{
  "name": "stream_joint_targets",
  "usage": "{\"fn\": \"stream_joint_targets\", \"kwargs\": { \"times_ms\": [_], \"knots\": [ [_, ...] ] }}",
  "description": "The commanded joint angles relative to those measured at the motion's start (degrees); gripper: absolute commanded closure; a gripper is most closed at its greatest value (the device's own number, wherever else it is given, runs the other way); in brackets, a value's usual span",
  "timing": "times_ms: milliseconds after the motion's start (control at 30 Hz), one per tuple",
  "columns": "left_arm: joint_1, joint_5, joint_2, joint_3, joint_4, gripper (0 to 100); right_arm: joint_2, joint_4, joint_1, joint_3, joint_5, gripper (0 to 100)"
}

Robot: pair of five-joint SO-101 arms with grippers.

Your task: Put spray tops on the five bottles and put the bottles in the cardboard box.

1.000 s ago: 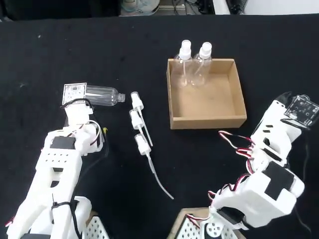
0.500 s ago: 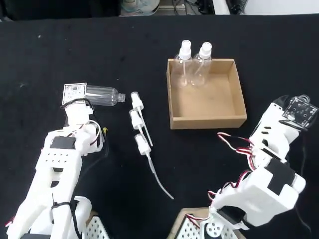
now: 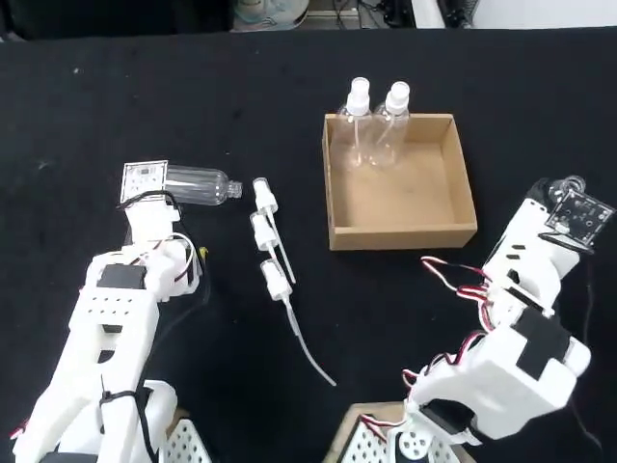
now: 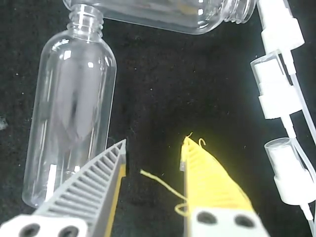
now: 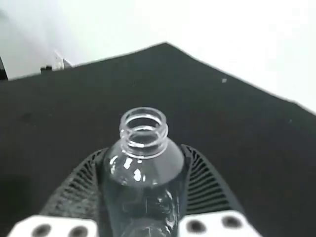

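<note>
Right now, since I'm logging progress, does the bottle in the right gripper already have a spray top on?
No, the bottle held by the right gripper has a bare, open threaded neck.

The right gripper (image 5: 144,153) clasps a clear plastic bottle (image 5: 143,168) by its shoulder, one black ribbed finger (image 5: 79,190) pressed to each side of it. The bottle carries no spray top: its threaded neck (image 5: 143,129) stands open, pointing up, and the ring of the mouth shows plainly. Behind it the black worktop (image 5: 237,133) runs to a corner, with a bright white background past its edges. A small pale object (image 5: 60,62), too small to identify, sits at the worktop's far edge.
</note>
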Motion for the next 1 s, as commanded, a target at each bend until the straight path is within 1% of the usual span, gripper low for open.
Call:
{"fn": "stream_joint_targets", "kwargs": {
  "times_ms": [0,67,167,300,400,500,567,667,733,800,833,900,967],
  "knots": [
    [0.4,0.18,-0.62,-0.31,-0.88,82,-12.79,4.48,1.85,1.63,1.85,98.8],
    [0.48,0.26,-0.62,-0.48,-0.79,82,-21.41,13.8,1.58,2.86,5.01,98.8],
    [0.31,0.26,-0.7,-2.07,0.0,82,-35.91,34.2,1.23,1.98,7.74,98.8],
    [0.84,0.53,-0.7,-7.6,6.24,82,-53.76,61.54,-0.79,-2.68,7.91,98.8],
    [0.84,0.44,-0.09,-13.05,10.9,82,-64.13,74.73,-4.31,-4.09,8.0,98.7],
    [1.45,0.53,0.0,-18.24,15.21,82,-71.87,82.2,-8.09,-3.91,7.91,98.8],
    [3.65,0.62,0.0,-21.67,18.99,82,-75.3,85.8,-9.76,-3.91,7.91,98.8],
    [10.42,0.62,0.09,-24.22,22.95,82,-78.2,88.53,-11.34,-3.91,7.82,98.8],
    [15.87,0.7,0.09,-24.13,23.65,82,-78.64,89.14,-11.87,-3.91,7.82,98.8],
    [21.05,1.32,0.09,-22.55,23.03,82,-78.64,89.05,-11.87,-3.65,7.82,98.8],
    [23.08,3.16,0.09,-21.58,22.24,82,-78.73,88.79,-11.87,-3.12,7.82,98.8],
    [26.24,8.62,0.09,-19.21,18.9,82,-78.73,88.7,-11.87,-2.42,7.82,98.8],
    [27.74,15.21,0.09,-16.4,13.89,82,-78.73,88.7,-11.87,-2.07,7.82,98.8]
  ]
}}
